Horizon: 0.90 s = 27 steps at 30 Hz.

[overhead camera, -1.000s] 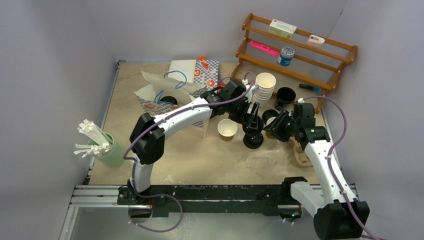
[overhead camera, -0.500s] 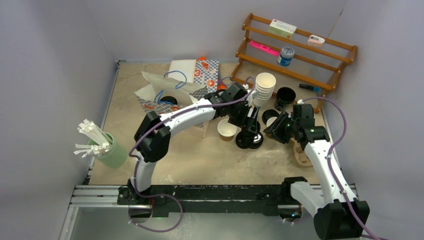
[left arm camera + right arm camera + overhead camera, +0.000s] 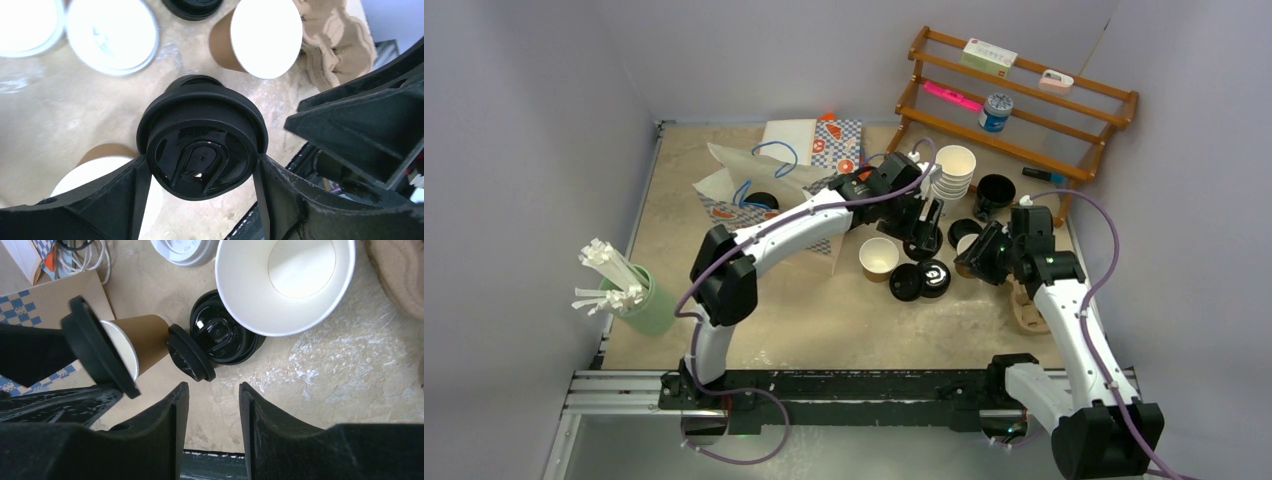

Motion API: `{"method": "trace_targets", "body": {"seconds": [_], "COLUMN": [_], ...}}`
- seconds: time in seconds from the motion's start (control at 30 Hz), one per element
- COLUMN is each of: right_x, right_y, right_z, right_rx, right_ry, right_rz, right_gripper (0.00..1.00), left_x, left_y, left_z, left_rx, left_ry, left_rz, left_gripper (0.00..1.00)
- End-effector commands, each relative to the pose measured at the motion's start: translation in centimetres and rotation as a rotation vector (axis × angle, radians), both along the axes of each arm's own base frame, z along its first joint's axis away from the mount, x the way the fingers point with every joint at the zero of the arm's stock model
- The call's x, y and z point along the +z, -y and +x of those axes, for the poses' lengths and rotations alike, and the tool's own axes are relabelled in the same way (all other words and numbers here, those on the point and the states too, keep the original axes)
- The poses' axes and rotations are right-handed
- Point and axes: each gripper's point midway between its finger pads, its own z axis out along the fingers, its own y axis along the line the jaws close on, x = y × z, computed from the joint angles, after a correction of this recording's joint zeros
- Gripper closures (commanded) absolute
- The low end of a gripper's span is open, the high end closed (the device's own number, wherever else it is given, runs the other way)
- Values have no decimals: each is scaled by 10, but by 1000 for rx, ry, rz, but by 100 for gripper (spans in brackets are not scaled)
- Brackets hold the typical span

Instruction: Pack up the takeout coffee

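My left gripper is shut on a black sip lid, its fingers pressing both sides of the lid, held above the table to the right of an open brown paper cup. Two more black lids lie side by side in front of it. My right gripper stands open over bare table with nothing between its fingers, just in front of a second open cup. A black round top shows in the mouth of the paper bag; I cannot tell whether it is a takeout coffee.
A stack of lidless white cups and a dark cup stand by the wooden rack. White lids lie behind. A cardboard carrier sits at the right; a green cup of straws at the left.
The left gripper moved a little to the front, then drew back, still holding its lid. The lids left on the table now lie apart. The right gripper has barely moved.
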Motion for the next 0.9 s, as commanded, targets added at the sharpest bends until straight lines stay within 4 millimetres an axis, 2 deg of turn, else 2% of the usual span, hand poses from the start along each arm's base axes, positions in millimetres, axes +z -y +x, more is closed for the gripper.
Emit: {"method": "trace_targets", "body": {"seconds": [0.0, 0.17, 0.23, 0.33, 0.5, 0.63, 0.87], "right_x": [20, 22, 22, 24, 28, 29, 29], "right_y": [5, 3, 1, 0, -2, -4, -3], "right_z": [10, 16, 19, 23, 29, 30, 31], "right_rx": [16, 32, 45, 59, 77, 86, 85], "right_ry": [74, 88, 90, 93, 98, 97, 93], "right_rz": [-43, -34, -30, -33, -39, -37, -44], "right_gripper": [55, 55, 55, 55, 55, 55, 55], "left_x": [53, 36, 35, 37, 20, 15, -5], "left_y": [-45, -103, -111, -110, -100, -89, -83], "left_z": [10, 15, 18, 19, 16, 16, 11], "left_rx": [88, 164, 174, 161, 106, 67, 35], "left_ry": [173, 224, 234, 231, 179, 159, 103], "left_rz": [104, 373, 428, 442, 457, 441, 462], "left_gripper": [66, 65, 65, 66, 66, 62, 62]}}
